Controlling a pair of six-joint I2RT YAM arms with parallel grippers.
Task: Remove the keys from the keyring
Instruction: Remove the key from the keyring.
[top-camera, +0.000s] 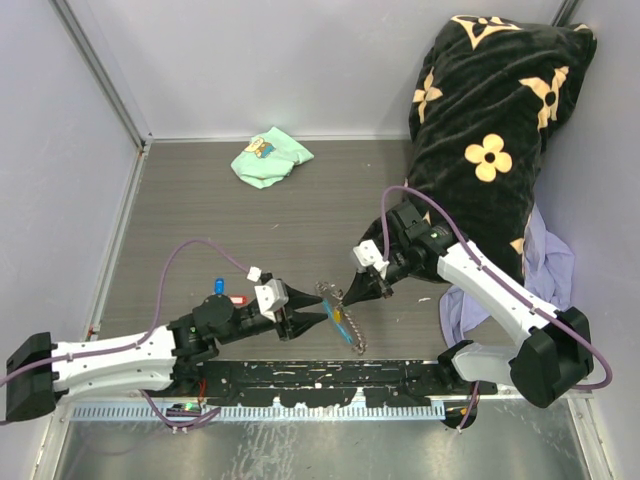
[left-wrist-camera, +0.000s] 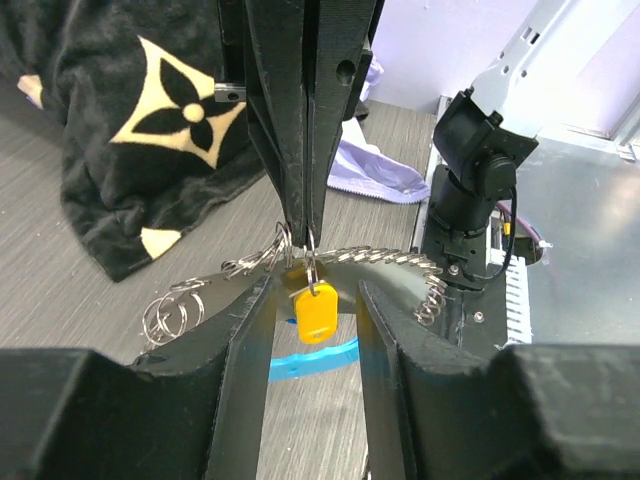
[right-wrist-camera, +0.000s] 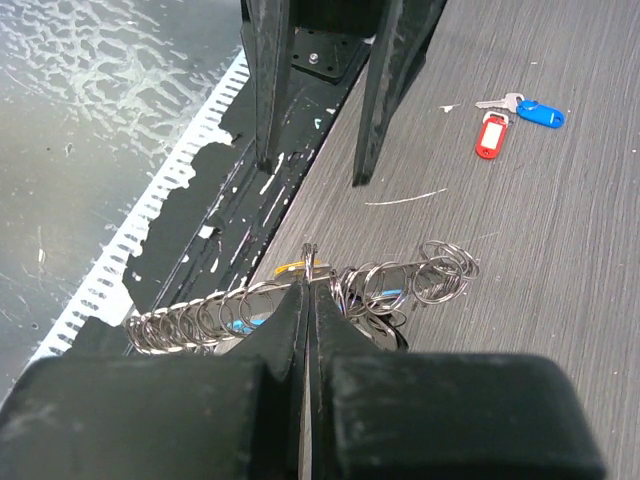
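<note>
Your right gripper (top-camera: 352, 293) pinches the keyring (left-wrist-camera: 280, 248) with jaws together, its chain (left-wrist-camera: 390, 258) drooping. Your left gripper (top-camera: 318, 308) stands jaws apart, straddling the yellow-tagged key (left-wrist-camera: 316, 312). Close off-centre and you snag chain or twist the ring free. The black base rail (top-camera: 320, 378) crowds the near side; pulling room lies leftward, toward the red key (top-camera: 238, 298) and blue key (top-camera: 218, 287).

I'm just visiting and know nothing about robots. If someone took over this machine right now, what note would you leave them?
Left claw: open, tips either side of the yellow-tagged small metal key, not gripping it.
Right claw: shut on the silvery metal keyring chain, holding it up.
Done: red-tagged key and blue-tagged key lie loose on the grey wood-grain table.
To do: the yellow-tagged key hangs from the ring; any others there are hard to make out.
</note>
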